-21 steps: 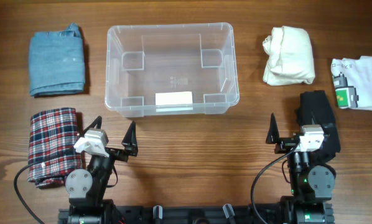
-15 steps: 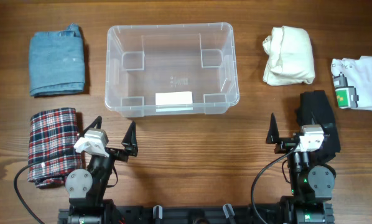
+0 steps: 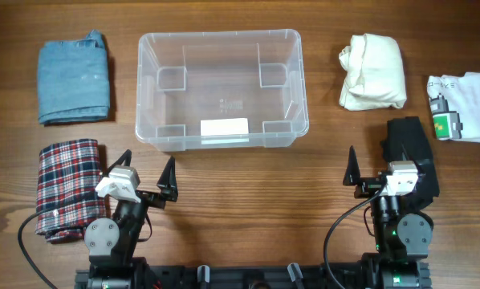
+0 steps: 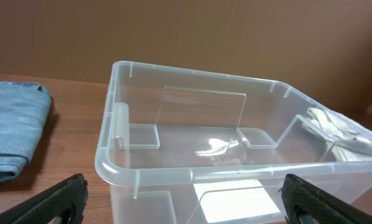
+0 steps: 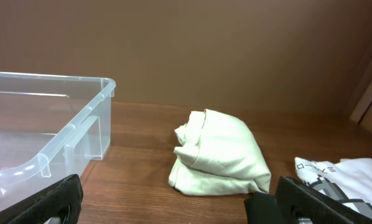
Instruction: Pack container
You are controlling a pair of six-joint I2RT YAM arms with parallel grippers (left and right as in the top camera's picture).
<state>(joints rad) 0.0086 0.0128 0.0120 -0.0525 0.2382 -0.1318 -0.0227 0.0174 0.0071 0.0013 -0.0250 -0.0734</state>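
Wooden tabletop (image 3: pixel 248 181), container (image 3: pixel 143 88) near far edge.

the container (image 3: pixel 221 88) was clear, glossy plastic with a matt white paper label (image 3: pixel 224 127). the table (image 3: pixel 256 193) was grained wood. the folded denim (image 3: pixel 74 77), plaid (image 3: pixel 66 189) and cream (image 3: pixel 373 71) pieces were soft cloth.

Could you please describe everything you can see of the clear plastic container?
The container is a clear, see-through rectangular plastic bin with rounded corners and a thick rim. It stands upright and open, without a lid, on the wooden table, in the middle of its far half. It is empty; moulded steps show at the inner walls. A white label sits on the near long side. Nothing but the table touches it.
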